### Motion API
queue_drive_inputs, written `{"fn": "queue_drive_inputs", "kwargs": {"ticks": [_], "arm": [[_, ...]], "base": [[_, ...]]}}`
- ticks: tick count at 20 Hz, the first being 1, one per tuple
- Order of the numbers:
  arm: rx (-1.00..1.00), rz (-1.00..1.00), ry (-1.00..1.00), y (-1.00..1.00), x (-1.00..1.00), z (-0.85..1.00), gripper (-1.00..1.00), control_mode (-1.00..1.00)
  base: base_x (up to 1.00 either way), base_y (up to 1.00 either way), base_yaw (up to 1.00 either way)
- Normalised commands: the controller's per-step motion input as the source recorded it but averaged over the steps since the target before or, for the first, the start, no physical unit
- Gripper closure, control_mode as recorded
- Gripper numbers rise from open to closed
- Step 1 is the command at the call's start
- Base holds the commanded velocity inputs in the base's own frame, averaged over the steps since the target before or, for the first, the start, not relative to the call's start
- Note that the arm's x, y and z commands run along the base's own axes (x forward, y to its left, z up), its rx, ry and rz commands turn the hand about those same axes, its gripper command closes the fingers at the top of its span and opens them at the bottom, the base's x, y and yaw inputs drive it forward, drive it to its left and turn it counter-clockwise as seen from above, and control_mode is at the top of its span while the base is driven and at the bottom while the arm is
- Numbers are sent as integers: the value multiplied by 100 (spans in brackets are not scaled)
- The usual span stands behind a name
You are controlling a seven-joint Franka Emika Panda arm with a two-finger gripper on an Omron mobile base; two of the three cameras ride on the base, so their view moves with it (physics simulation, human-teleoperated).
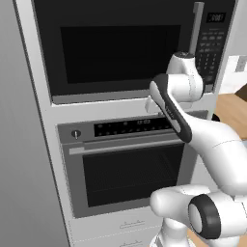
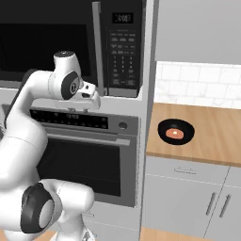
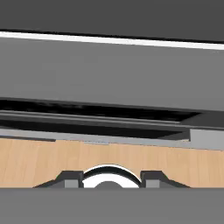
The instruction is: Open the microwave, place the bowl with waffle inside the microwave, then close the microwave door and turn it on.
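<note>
One door stands between the robot and everything else — the microwave door [image 2: 47, 42] is shut, so opening it is the step in hand. Its handle [image 2: 97, 44] rises just above the end effector [image 2: 95, 100], whose opening I cannot tell — it must lift and hook the bar. Well apart, the bowl with waffle [image 2: 175, 132] waits on the worktop [image 2: 212, 136].

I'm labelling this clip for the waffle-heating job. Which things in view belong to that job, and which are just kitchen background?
Belongs to the job:
- microwave, with its keypad
- microwave door, shut, and its vertical bar handle
- black bowl on the wooden counter, with the waffle in it
- hand, near the handle's lower end

Background:
- oven below the microwave
- counter
- drawers
</note>
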Motion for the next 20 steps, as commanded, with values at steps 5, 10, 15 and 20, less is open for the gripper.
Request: {"fn": "queue_drive_inputs", "kwargs": {"ticks": [5,10,15,20], "arm": [[19,-8,-10,-64,-32,0,-100,-100],[52,-18,-14,-90,-54,5,-100,-100],[74,-23,-5,-58,-13,31,-100,-100],[75,-29,0,-17,0,64,-100,-100]], "base": [[0,0,0],[0,0,0],[0,0,0],[0,0,0]]}}
